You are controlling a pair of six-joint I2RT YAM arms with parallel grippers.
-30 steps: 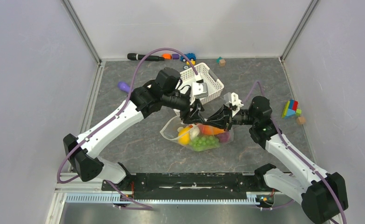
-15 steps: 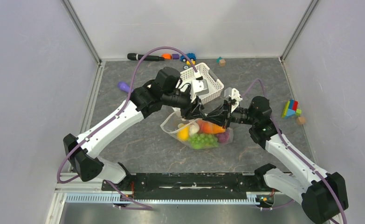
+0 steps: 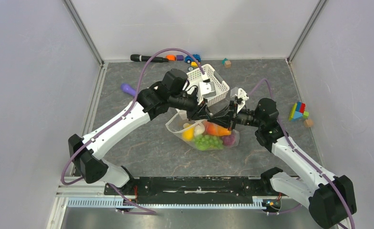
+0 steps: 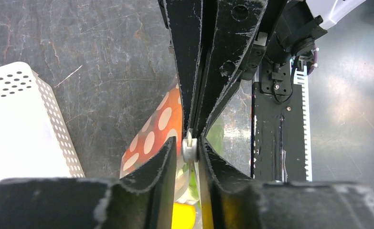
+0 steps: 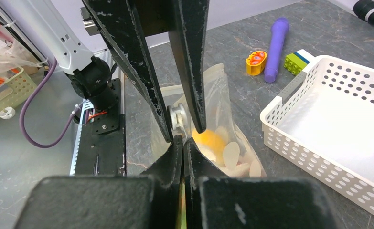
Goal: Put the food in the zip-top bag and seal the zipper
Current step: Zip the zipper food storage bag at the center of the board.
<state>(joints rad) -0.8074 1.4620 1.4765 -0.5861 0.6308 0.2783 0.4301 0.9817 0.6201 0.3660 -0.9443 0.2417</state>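
Observation:
The clear dotted zip-top bag [image 3: 199, 138] lies mid-table, its top edge lifted. Inside it are the food pieces: green grapes [image 3: 206, 142], a yellow piece [image 3: 188, 134], an orange piece [image 3: 214, 130] and a purple piece [image 3: 229, 140]. My left gripper [image 3: 205, 114] is shut on the zipper's white slider [image 4: 189, 150], its fingertips [image 4: 173, 157] on either side of it. My right gripper [image 3: 224, 119] faces it tip to tip, shut flat on the bag's mouth edge [image 5: 183, 140]. The slider also shows in the right wrist view [image 5: 177, 116]. The mouth left of the slider gapes.
A white lattice basket [image 3: 212, 87] stands just behind the grippers and shows in the right wrist view [image 5: 337, 129]. A purple stick-shaped toy [image 3: 127, 88] lies at the left. A black microphone [image 3: 149, 58], a toy car [image 3: 192, 58] and blocks [image 3: 298, 112] lie along the edges.
Both grippers have moved a little back together with the bag's top edge. The bag's open loop at the left has grown narrower and tauter.

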